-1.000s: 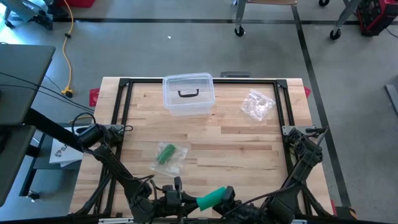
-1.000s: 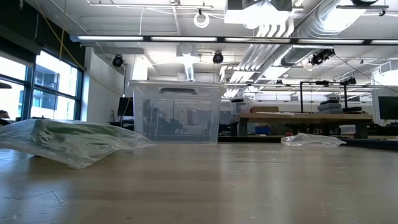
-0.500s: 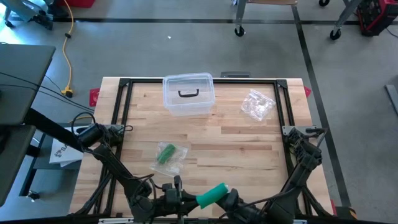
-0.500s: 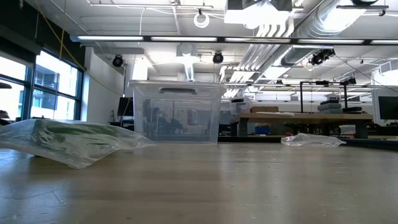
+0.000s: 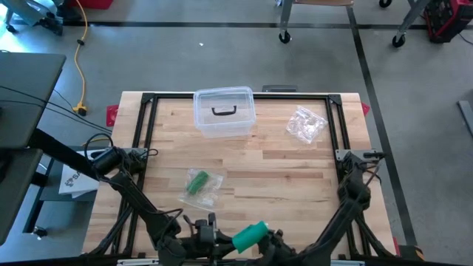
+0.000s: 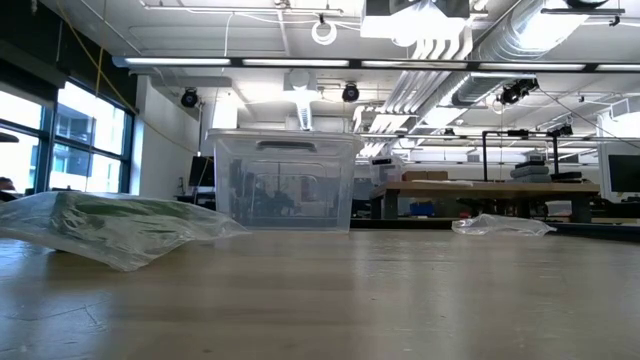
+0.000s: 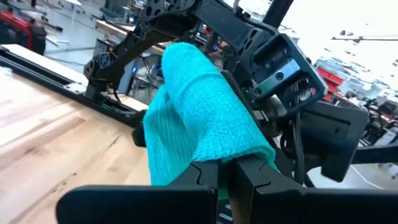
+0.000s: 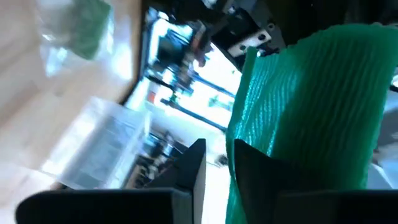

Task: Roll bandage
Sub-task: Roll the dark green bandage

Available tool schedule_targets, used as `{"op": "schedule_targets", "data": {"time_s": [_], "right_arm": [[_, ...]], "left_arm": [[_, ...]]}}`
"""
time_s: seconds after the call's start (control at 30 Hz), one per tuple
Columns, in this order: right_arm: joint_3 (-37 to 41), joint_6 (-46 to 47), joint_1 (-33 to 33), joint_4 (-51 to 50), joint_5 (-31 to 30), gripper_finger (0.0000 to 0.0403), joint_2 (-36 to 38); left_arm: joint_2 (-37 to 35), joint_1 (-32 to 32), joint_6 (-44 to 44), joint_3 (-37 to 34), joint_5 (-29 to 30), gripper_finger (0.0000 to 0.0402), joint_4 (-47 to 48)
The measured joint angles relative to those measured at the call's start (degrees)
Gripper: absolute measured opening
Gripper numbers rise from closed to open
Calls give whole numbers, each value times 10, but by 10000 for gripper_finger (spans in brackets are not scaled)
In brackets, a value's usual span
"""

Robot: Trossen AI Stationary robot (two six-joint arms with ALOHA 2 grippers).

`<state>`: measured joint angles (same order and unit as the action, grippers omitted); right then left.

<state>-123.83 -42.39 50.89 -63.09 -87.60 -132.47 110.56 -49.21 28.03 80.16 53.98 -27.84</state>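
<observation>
A green bandage (image 5: 250, 236), loosely wound into a thick roll, hangs over the table's near edge between my two grippers. My left gripper (image 5: 219, 238) is shut on one end of it, and the left wrist view shows the bandage (image 7: 199, 112) rising beyond the fingers. My right gripper (image 5: 270, 241) meets the other end, with its fingers a little apart in the right wrist view (image 8: 217, 174) and the bandage (image 8: 305, 106) beside and behind one finger. The low view shows neither gripper. My left gripper pinches the bandage's near end (image 7: 208, 158) between its two shut fingers, which lie level and come from the table's left. The bandage stands out beyond the fingertips, lifted clear of the table. My right gripper has the bandage's edge (image 8: 234, 186) in the gap, against one finger (image 8: 273, 174). A strip of light shows beside the other finger (image 8: 194, 168). I cannot tell whether both fingers touch it.
A clear bag with another green roll (image 5: 199, 185) lies left of centre. A lidded clear box (image 5: 224, 112) stands at the far edge, and an empty crumpled clear bag (image 5: 306, 123) lies at the far right. Bare wood lies between them.
My right arm has sunk toward the table's near edge and its gripper has rolled about its own axis beside the bandage. The bandage has stayed between the two grippers, shifting only slightly.
</observation>
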Motion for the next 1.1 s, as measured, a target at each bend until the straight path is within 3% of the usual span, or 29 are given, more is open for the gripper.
{"op": "schedule_targets", "data": {"time_s": [0.13,0.23,0.33,0.57,0.67,0.83,0.97,1.1], "right_arm": [[0,30,-1,0,-6,54,-2],[0,50,-1,2,-6,14,-2],[0,57,0,10,10,7,-2],[-1,150,16,15,212,1,0],[-9,211,25,11,257,1,0],[-57,253,43,8,260,0,0],[-114,274,50,7,230,0,2],[-91,298,40,28,204,0,43]], "left_arm": [[0,1,3,0,-6,5,2],[1,2,3,0,-4,5,4],[1,4,3,0,-1,5,5],[-5,0,-2,-2,73,5,56],[-19,0,33,-2,87,5,116],[-24,6,92,-2,82,5,214],[-25,17,147,-2,28,5,279],[-25,24,162,-1,-21,5,298]]}}
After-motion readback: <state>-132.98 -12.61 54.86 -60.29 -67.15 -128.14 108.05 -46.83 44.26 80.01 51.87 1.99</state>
